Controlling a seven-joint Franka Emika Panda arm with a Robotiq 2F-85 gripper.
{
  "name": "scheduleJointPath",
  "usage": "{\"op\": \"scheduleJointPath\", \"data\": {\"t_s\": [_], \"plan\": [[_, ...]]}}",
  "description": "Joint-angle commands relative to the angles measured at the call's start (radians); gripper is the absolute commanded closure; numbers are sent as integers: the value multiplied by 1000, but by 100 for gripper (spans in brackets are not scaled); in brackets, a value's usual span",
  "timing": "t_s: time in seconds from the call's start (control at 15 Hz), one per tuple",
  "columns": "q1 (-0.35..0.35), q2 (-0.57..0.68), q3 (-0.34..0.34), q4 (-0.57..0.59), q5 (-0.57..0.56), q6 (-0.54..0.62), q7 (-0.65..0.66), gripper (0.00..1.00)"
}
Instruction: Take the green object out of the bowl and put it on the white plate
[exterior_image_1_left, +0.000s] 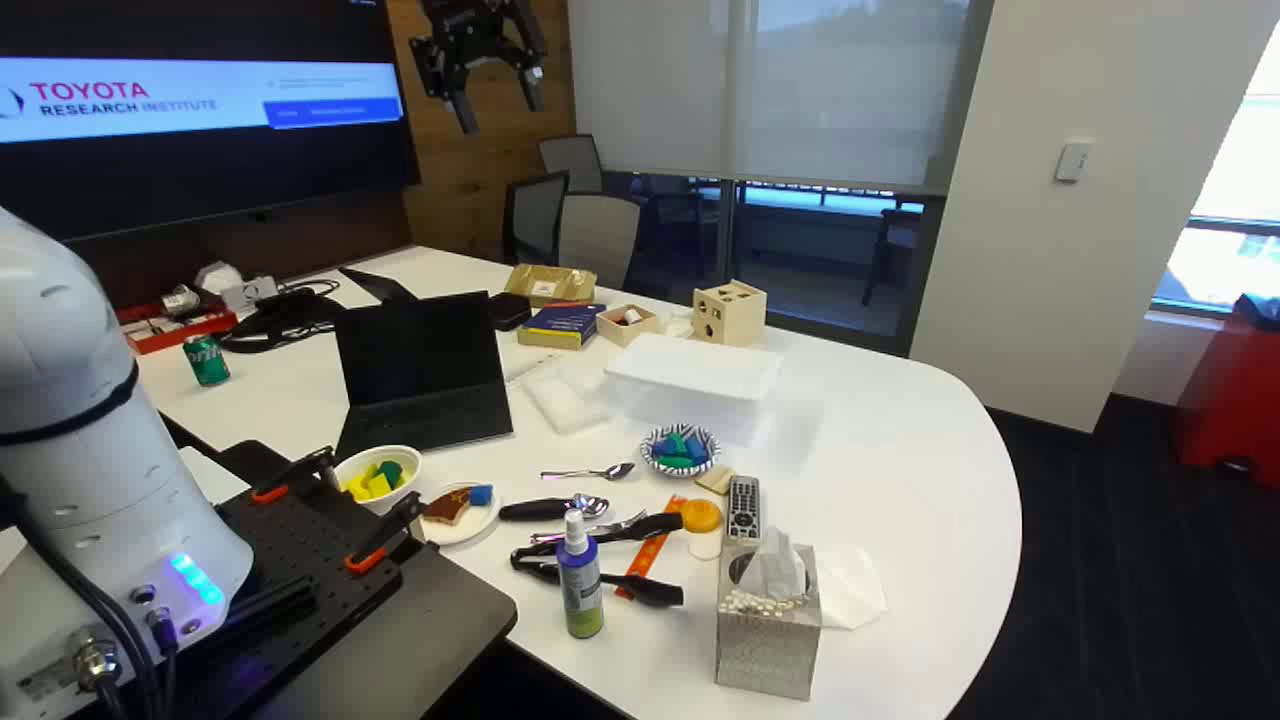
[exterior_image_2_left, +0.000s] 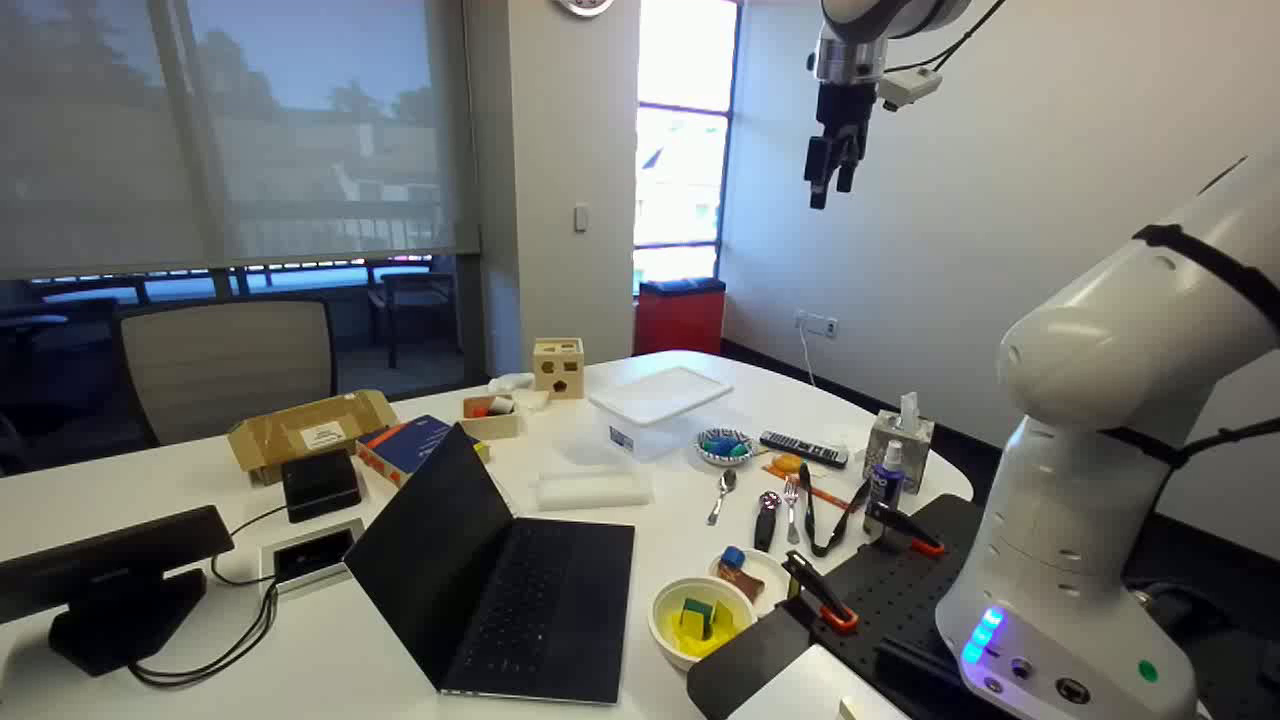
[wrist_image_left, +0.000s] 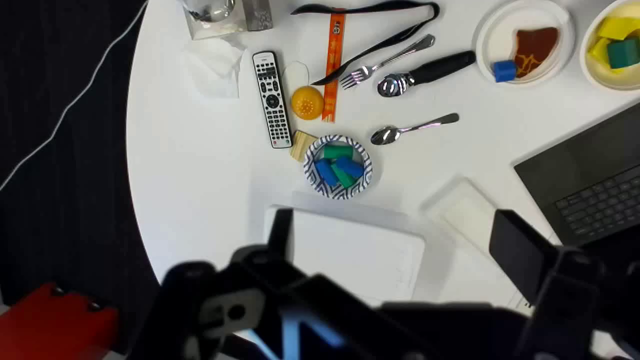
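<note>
The bowl is white outside and yellow inside. It stands by the robot's base in both exterior views (exterior_image_1_left: 414, 468) (exterior_image_2_left: 672, 640) and at the wrist view's upper right edge (wrist_image_left: 593, 75). The green object, a block, lies in it among yellow pieces (exterior_image_1_left: 390, 471) (exterior_image_2_left: 697, 612) (wrist_image_left: 623, 53). The white plate beside the bowl (exterior_image_1_left: 468, 532) (exterior_image_2_left: 774, 590) (wrist_image_left: 502, 42) holds a brown-red piece with orange marks and a blue block. My gripper is open and empty, high above the table in both exterior views (exterior_image_1_left: 502, 112) (exterior_image_2_left: 832, 192). In the wrist view its fingers (wrist_image_left: 392, 227) are wide apart.
A patterned bowl (wrist_image_left: 361, 186) holds blue and green blocks. A lidded plastic box (wrist_image_left: 350, 250) is below my fingers in the wrist view. A laptop (exterior_image_2_left: 560, 610) stands beside the yellow bowl. Black clamps (exterior_image_2_left: 818, 590) rise near the plate. Tongs, utensils and a spray bottle (exterior_image_1_left: 580, 580) lie beyond.
</note>
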Motion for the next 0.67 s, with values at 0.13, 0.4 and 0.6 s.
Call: {"op": "scheduleJointPath", "data": {"t_s": [0.13,0.4,0.6], "plan": [[11,11,16,-10,18,13,59,0],[36,33,119,-90,123,33,329,0],[65,75,238,-168,226,92,580,0]]}}
